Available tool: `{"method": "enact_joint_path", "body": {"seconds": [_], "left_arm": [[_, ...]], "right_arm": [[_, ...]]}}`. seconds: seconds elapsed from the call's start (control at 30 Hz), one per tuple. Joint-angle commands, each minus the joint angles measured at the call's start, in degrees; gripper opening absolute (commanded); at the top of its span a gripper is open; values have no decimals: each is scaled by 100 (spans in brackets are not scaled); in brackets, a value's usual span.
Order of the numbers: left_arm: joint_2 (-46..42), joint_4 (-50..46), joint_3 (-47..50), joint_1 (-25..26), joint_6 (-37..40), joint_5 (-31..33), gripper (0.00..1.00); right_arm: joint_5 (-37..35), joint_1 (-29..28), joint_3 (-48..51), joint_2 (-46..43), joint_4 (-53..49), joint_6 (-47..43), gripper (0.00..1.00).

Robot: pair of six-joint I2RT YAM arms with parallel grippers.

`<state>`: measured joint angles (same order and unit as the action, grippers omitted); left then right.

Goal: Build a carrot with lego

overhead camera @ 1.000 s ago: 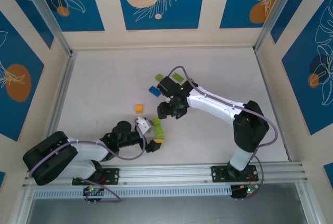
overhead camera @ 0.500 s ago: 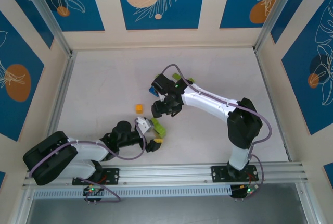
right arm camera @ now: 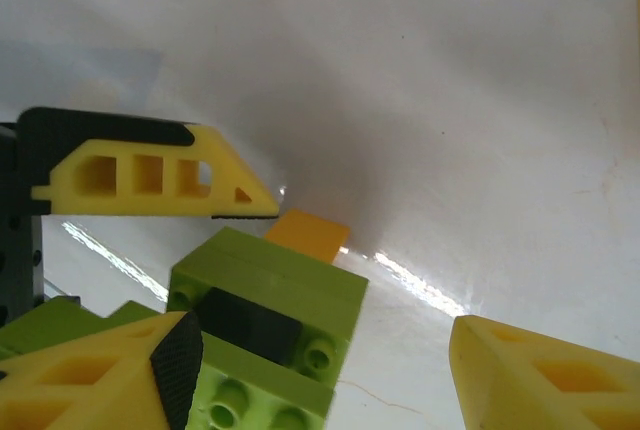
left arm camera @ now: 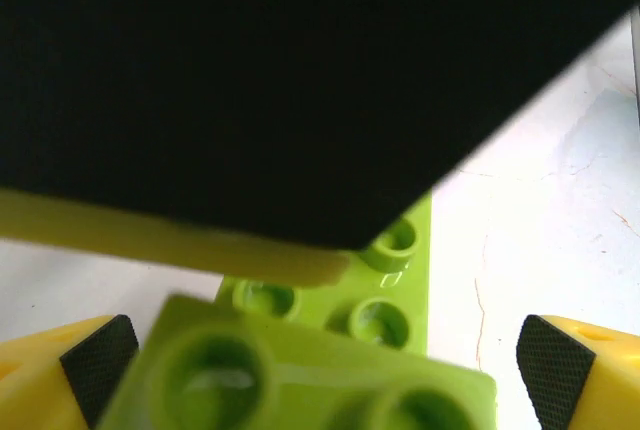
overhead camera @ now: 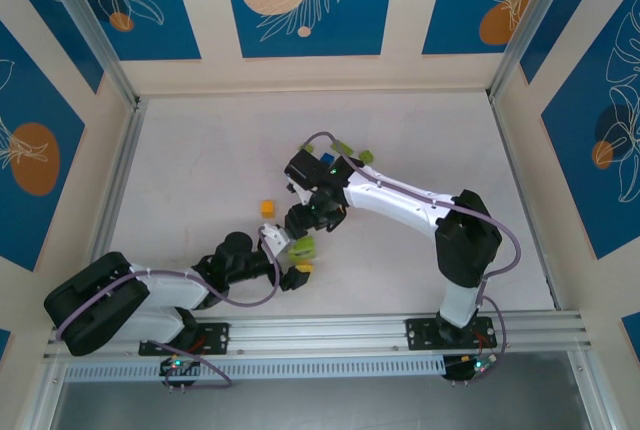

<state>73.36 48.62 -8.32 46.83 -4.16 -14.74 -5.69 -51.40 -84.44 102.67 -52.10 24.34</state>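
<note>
White table (overhead camera: 200, 170): lime lego clump (overhead camera: 303, 246) between left gripper (overhead camera: 290, 257) spread fingers (left arm camera: 590, 370).

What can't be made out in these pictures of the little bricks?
Left wrist: a blurred black shape hides most of the green bricks.
Right wrist: the bottom edge cuts off the green clump.
Top: the orange brick is too small to count studs.

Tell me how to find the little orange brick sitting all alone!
Look at the middle of the white table. Just left of the right gripper lies the orange brick. It touches nothing, while the nearby lime green bricks are clumped.
</note>
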Motion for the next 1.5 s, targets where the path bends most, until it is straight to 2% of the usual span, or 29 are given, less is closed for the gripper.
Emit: {"method": "enact_joint_path", "body": {"seconds": [0.0,0.2,0.37,0.53,0.67,0.8,1.13,1.47], "left_arm": [[-6,5,-131,-77,5,24,100],[12,9,-141,-74,20,-16,99],[55,16,-153,-70,33,-29,96],[141,65,-188,-76,47,-32,92],[228,133,-216,-75,34,-55,89],[275,217,-197,-72,14,6,87],[243,262,-163,-77,-1,230,86],[357,262,-249,-72,56,216,72]], "right_arm": [[-346,-20,-231,25,-263,-15,68],[-1330,340,-419,-319,-420,300,70],[-1344,924,-811,-80,-589,99,70],[-1380,1503,-1282,662,-315,-824,69],[-1122,1871,-1338,1152,265,-1499,68],[-526,2181,-1359,1469,750,-1949,68],[-123,2402,-2008,2366,701,-2517,68],[-38,2450,-2333,2714,531,-2664,68]]}}
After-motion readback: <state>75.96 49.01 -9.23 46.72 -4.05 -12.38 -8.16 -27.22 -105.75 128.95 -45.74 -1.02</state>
